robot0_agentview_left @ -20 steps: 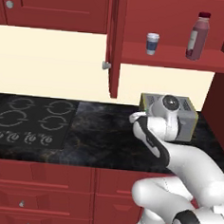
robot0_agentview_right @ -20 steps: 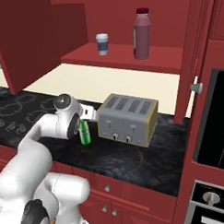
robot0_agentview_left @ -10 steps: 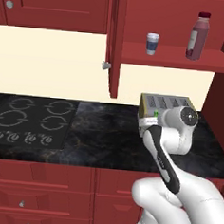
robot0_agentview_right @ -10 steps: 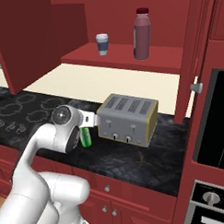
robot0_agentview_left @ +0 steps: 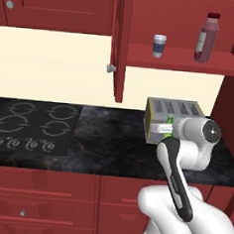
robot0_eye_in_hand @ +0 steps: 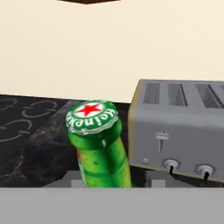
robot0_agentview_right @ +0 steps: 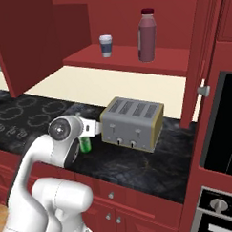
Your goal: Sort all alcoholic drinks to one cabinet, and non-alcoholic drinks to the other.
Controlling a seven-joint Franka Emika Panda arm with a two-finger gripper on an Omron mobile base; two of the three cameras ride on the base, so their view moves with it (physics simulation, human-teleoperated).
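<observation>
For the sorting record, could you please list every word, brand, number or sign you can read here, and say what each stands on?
"Heineken", in white letters ringing a red star: on the cap of the bright green glass bottle, partly legible.
White label of the wide dark red-purple juice bottle: too small to read.
Dark sleeve of the small white lidded cup: no legible text.
Knob markings on the black stove panel: too blurred to read.
</observation>
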